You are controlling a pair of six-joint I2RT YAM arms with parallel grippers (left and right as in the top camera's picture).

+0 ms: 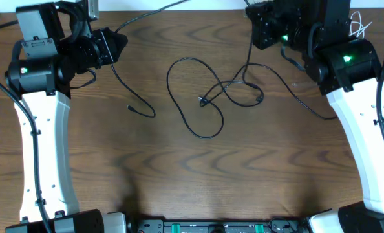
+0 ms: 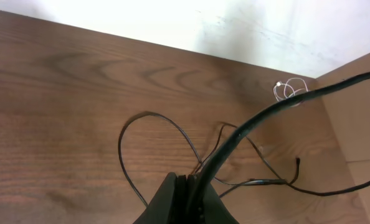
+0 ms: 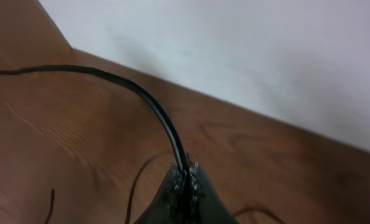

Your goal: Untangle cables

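Observation:
Several thin black cables (image 1: 202, 97) lie looped and crossed at the table's middle; they also show in the left wrist view (image 2: 172, 134). My left gripper (image 1: 119, 41) is at the back left, shut on a black cable (image 2: 266, 115). That cable runs off the back edge one way and down to a loose plug end (image 1: 131, 108) the other way. My right gripper (image 1: 256, 29) is at the back right, shut on a black cable (image 3: 154, 106) that drops into the tangle. The jaws show in the left wrist view (image 2: 194, 186) and the right wrist view (image 3: 185, 176). A short white cable (image 1: 359, 26) lies coiled apart at the far right, also in the left wrist view (image 2: 291, 90).
The wooden table (image 1: 114, 168) ends at a white wall at the back. Another thin black cord (image 1: 308, 103) runs from the right arm toward its white link. The arm bases stand at the front left and front right corners.

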